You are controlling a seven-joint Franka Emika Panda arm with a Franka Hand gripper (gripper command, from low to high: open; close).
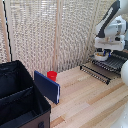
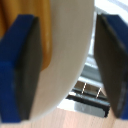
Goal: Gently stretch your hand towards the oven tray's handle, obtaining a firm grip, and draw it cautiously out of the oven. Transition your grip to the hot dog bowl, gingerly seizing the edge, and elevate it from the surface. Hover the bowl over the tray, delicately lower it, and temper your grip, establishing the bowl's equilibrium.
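Observation:
At the exterior view's right, my gripper (image 1: 102,51) points down over the hot dog bowl (image 1: 101,56), which is at or just above the oven tray (image 1: 114,62). I cannot tell whether the bowl touches the tray. In the wrist view the blue fingers (image 2: 22,65) straddle the bowl's white edge (image 2: 70,45). One pad is beside the orange-yellow food (image 2: 45,30). The other stands slightly off the outer wall, so my gripper (image 2: 68,65) is open. The tray's thin bars (image 2: 92,94) show below the bowl. The tray's handle is not visible.
A long dark grated door flap (image 1: 96,71) lies in front of the tray. A small red cup (image 1: 52,75) stands on the wooden table by the slatted wall. A big black open case (image 1: 20,100) with a blue panel (image 1: 47,86) fills the exterior view's left.

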